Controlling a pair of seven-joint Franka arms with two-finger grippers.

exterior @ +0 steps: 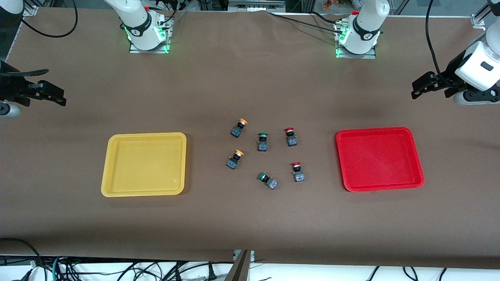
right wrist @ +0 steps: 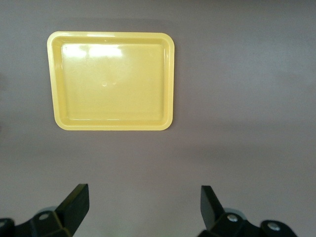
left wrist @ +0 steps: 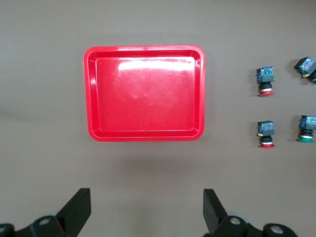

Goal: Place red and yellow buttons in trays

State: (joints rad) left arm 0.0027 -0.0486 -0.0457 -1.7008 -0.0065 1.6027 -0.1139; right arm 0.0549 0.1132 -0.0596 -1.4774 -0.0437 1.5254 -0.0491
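Observation:
Two red-capped buttons [exterior: 290, 136] [exterior: 297, 171] and two orange-yellow-capped buttons [exterior: 239, 128] [exterior: 234, 159] lie on the brown table between the trays. The yellow tray [exterior: 144, 164] lies toward the right arm's end and is empty. The red tray [exterior: 379, 158] lies toward the left arm's end and is empty. My left gripper [exterior: 420, 86] is open and empty, high over the table edge at its end; its wrist view shows the red tray [left wrist: 144, 93] and both red buttons [left wrist: 265, 80] [left wrist: 266, 134]. My right gripper [exterior: 54, 88] is open and empty at its end; its wrist view shows the yellow tray [right wrist: 111, 81].
Two green-capped switches [exterior: 262, 141] [exterior: 267, 180] lie among the buttons, one between the farther yellow and red buttons, one nearest the front camera. Both green switches also show in the left wrist view [left wrist: 307, 129]. Cables run along the table's edges.

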